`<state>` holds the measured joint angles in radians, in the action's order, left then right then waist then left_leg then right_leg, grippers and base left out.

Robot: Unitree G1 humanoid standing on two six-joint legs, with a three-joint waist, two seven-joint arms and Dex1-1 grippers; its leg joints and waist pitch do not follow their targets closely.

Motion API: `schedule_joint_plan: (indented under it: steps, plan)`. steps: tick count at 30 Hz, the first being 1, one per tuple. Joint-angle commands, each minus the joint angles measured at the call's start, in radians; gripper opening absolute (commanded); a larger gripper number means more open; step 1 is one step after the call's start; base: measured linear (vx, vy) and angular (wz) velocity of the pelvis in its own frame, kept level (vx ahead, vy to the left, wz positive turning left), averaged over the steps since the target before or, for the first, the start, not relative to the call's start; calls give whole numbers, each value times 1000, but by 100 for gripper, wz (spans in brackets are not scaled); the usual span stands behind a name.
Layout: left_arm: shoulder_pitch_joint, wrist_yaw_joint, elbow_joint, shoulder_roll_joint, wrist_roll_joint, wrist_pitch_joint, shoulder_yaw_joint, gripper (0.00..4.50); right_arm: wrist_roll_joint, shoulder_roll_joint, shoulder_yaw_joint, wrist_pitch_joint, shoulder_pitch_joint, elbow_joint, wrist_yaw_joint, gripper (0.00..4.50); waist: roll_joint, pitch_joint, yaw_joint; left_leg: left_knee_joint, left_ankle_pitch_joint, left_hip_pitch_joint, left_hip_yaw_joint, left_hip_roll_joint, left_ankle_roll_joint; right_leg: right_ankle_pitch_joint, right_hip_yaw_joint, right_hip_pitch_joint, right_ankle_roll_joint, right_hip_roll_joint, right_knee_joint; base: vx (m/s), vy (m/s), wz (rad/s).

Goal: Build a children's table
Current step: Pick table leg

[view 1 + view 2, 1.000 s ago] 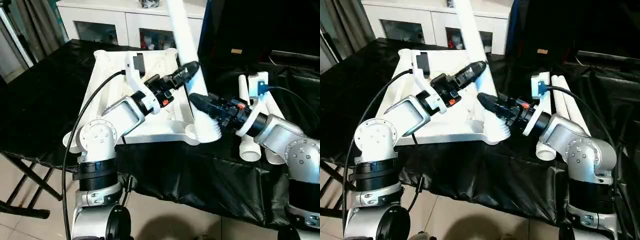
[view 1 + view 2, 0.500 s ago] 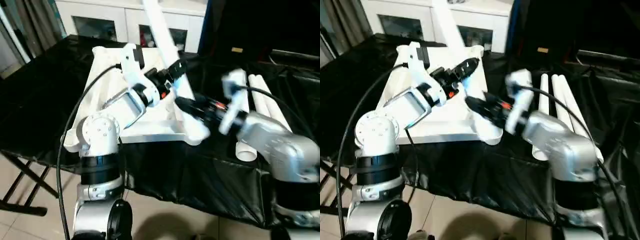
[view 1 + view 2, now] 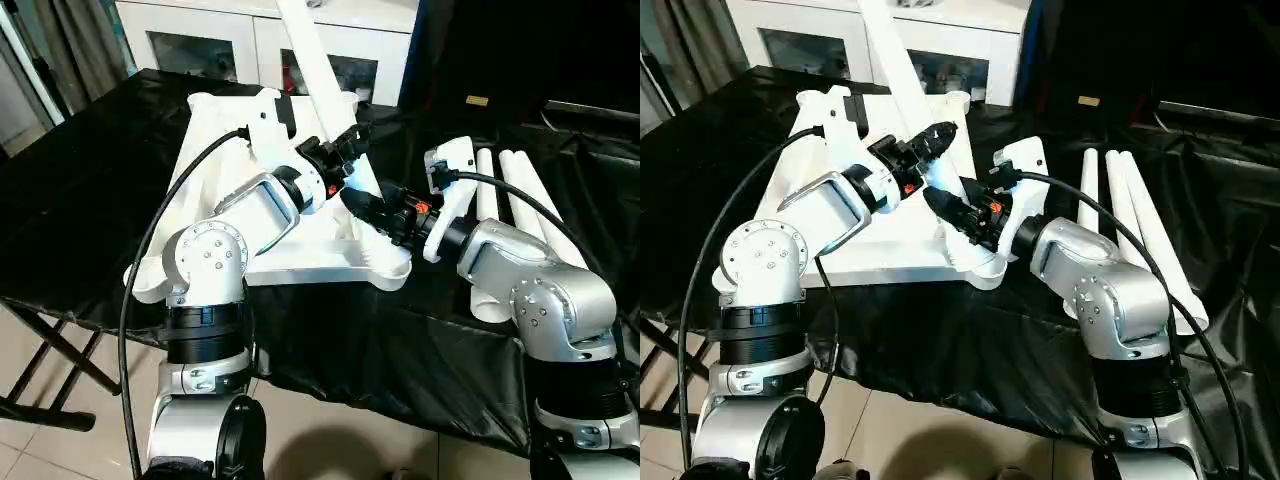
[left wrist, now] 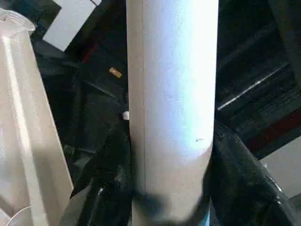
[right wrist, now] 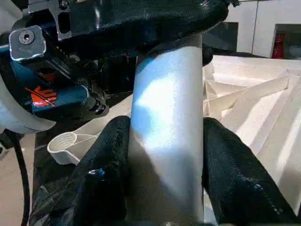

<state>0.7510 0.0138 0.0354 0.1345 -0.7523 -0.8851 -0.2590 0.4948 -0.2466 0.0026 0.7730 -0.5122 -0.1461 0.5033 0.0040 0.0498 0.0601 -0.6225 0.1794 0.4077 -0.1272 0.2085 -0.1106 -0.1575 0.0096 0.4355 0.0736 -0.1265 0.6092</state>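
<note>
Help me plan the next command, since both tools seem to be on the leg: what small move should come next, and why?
Probably bring the leg upright and press it into the corner socket. Both the left tool and right tool clasp it, yet it leans away over the table top.

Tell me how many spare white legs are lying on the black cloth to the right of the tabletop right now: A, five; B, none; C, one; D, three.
D: three spare legs lie side by side on the black cloth, right of the tabletop, while both grippers hold a fourth leg.
</note>
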Motion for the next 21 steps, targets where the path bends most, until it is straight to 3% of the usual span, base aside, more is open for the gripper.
schedule_joint_plan:
  steps: [1,2,4,7,10,12,15,17,21]
  plan:
    - [27,3,24,66,1,15,0,193,-5,-9,0,-37,-25,-42,14,187,-2,-79,1,76,129,-9,-42,-37,-12,-104,-28,-69,-168,46,-60,0,0,0]
    - [25,-6,26,63,-1,22,5,191,-8,-11,4,-39,-26,-42,17,187,-2,-79,1,75,125,-9,-42,-38,-10,-97,-28,-69,-170,46,-60,0,0,0]
    - [19,-15,27,58,3,31,16,189,-9,-13,5,-37,-28,-41,19,243,-3,-78,1,76,125,-9,-42,-37,-8,-97,-28,-70,-174,46,-59,0,0,0]
    - [-1,-107,13,-6,51,63,93,188,28,-26,-2,3,-35,-33,49,266,-3,-79,1,76,123,-10,-43,-36,3,-96,-28,-71,-175,45,-60,0,0,0]
    - [-9,-153,7,-37,65,76,126,188,36,-43,5,16,-39,-29,72,299,-4,-79,0,75,118,-9,-43,-35,7,-81,-27,-71,-185,45,-57,0,0,0]
    - [-9,-175,5,-56,74,83,141,188,39,-56,11,24,-41,-27,91,304,-4,-79,1,74,112,-9,-44,-36,8,-72,-27,-72,-192,45,-56,0,0,0]
    - [-6,-407,-13,-201,117,117,255,188,97,-171,54,119,-54,-13,265,306,-6,-80,3,76,123,-14,-42,-35,24,-92,-28,-74,-191,47,-56,0,0,0]
    - [-7,-467,-27,-227,112,114,274,188,114,-190,57,143,-60,-6,294,307,-3,-78,3,75,121,-13,-42,-34,22,-76,-27,-73,-211,44,-51,0,0,0]
    - [-21,-598,-67,-274,88,113,316,188,136,-225,69,165,-75,13,352,307,-5,-79,2,73,108,-15,-46,-33,27,-51,-26,-73,-253,43,-47,0,0,0]
